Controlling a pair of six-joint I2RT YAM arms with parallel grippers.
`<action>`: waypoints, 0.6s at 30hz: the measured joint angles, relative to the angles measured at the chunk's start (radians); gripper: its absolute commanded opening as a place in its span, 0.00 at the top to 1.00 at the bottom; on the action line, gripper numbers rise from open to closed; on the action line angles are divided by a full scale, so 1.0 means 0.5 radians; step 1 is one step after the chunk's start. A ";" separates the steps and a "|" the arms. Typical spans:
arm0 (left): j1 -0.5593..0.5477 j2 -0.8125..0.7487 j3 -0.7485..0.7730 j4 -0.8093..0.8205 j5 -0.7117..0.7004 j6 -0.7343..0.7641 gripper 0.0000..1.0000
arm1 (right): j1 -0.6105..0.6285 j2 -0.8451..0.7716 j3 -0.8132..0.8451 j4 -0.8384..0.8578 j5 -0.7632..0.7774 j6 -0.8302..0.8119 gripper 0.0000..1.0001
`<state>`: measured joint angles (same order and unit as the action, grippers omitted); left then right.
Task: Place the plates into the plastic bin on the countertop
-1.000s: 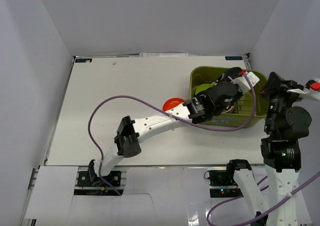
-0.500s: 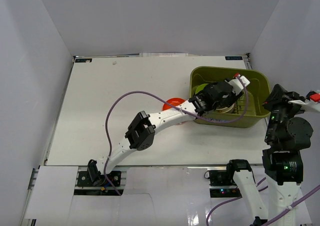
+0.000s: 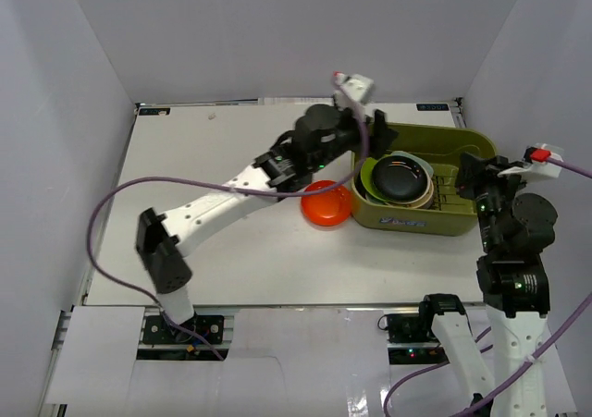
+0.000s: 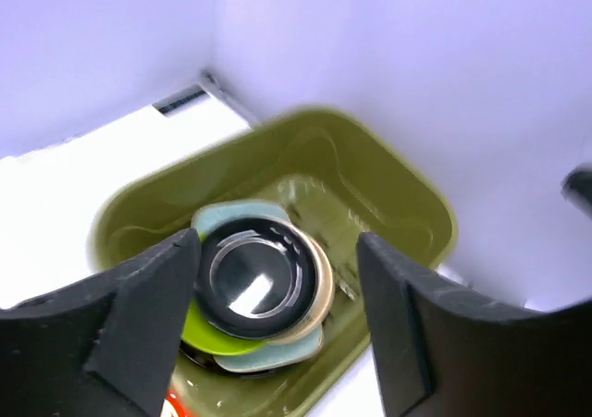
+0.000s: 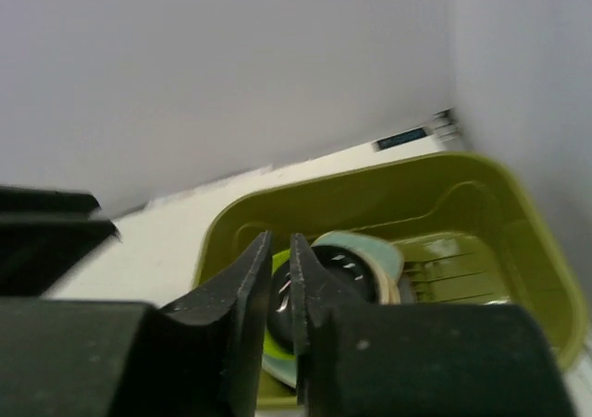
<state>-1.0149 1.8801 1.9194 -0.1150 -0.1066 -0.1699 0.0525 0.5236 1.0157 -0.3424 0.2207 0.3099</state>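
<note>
Nearly done: only the orange-red plate not yet in the plastic bin.

Hangs over the bin's 10 o'clock corner with the left jaws spread wide, holding nothing. Sits at the bin's 3 o'clock side with the right jaws pinched almost closed, also on nothing. Inside the bin, at its 9 o'clock end, an uneven pile: black plate on top, lime green plate and others peeking out below. On the bench, flat at 9 o'clock of the bin and just beside its wall, the orange-red plate. Could go wrong next: might bump the wall when reaching down so close to it, might slide the flat plate away instead of lifting it, or might tip the pile when dropping it on top.
</note>
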 measured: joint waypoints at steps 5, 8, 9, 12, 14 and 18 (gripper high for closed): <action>0.468 -0.824 -1.254 0.199 0.011 -0.540 0.33 | 0.002 0.220 -0.027 0.008 -0.547 -0.005 0.60; 0.760 -1.009 -1.834 0.159 0.011 -0.819 0.32 | 0.008 0.309 -0.184 0.038 -0.774 0.004 0.57; 0.809 -1.003 -1.970 0.154 0.021 -0.885 0.31 | 0.010 0.329 -0.248 0.040 -0.830 0.011 0.57; 0.854 -0.906 -2.225 0.109 0.097 -1.012 0.30 | 0.018 0.349 -0.346 0.007 -0.959 0.040 0.57; 0.859 -0.793 -2.255 0.133 0.216 -1.054 0.30 | 0.027 0.347 -0.357 0.023 -1.027 0.052 0.57; 0.861 -0.509 -2.173 0.263 0.385 -1.083 0.32 | 0.055 0.324 -0.382 0.092 -1.122 0.079 0.57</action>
<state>-0.5842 1.6257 0.8330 0.0166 0.0856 -0.7113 0.0799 0.6857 0.8246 -0.2966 -0.3401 0.3496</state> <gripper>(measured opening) 0.685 0.432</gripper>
